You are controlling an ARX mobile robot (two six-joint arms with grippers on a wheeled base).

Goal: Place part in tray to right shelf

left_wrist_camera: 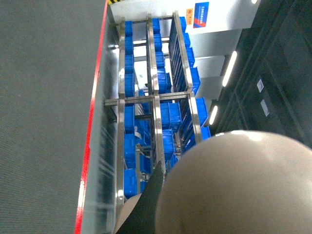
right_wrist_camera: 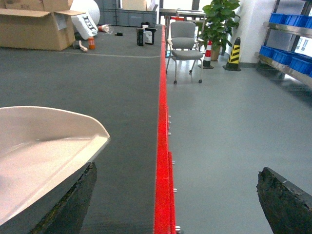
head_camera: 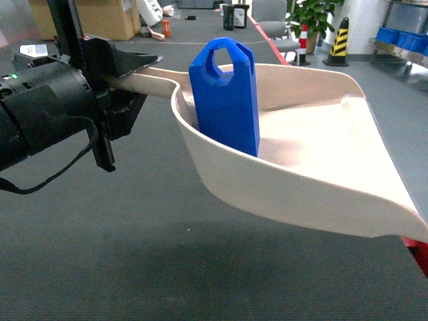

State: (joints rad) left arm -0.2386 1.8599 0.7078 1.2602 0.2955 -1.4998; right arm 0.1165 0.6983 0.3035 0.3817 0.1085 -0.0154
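Head view is showing the blue part (head_camera: 226,97) standing up inside the tray (head_camera: 314,167) in the middle of the frame, so that bit looks done — the left gripper (head_camera: 124,77) at the upper left is squeezing the tray's handle and holding it up over the grey table. Carrying it to the right shelf (left_wrist_camera: 153,105) seems to be what is left; that rack with blue crates (left_wrist_camera: 129,146) is showing in both wrist views. Right gripper fingers (right_wrist_camera: 73,204) are sitting wide apart and holding nothing, and the chair (right_wrist_camera: 185,46), plant (right_wrist_camera: 219,19) and striped cone (right_wrist_camera: 234,48) are far off — nothing seems to be blocking.

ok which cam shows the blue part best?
Head view: the part stands upright against the back wall of the tray, handle hole on top, nothing blocking it. The left wrist view shows mostly the crate rack and some of the tray's underside; the right wrist view shows just the tray's front section, no part.
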